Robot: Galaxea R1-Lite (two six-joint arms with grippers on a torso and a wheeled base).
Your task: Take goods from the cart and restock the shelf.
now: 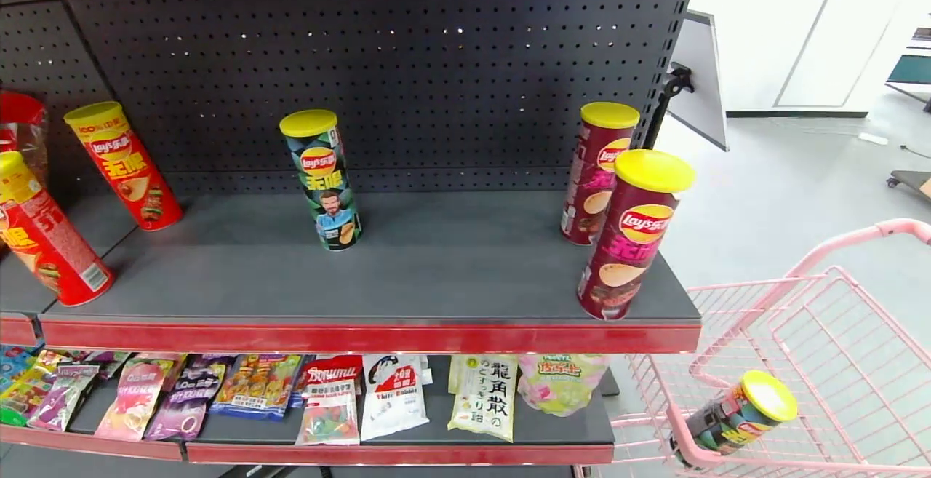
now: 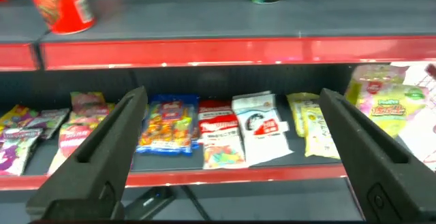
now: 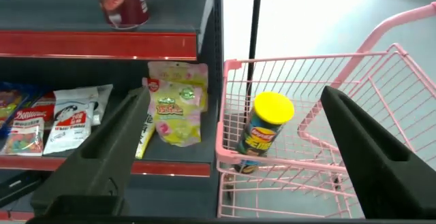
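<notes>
A pink wire cart stands to the right of the shelf and holds one dark chip can with a yellow lid, leaning on the cart's wall. On the upper grey shelf stand a dark green chip can, two maroon cans at the right end, and red cans at the left. My right gripper is open, facing the cart's can from a distance. My left gripper is open, facing the lower shelf with nothing between its fingers.
The lower shelf carries several snack bags, among them a white bag and a green-pink bag. A red price strip edges the upper shelf. Open floor lies right of the shelf.
</notes>
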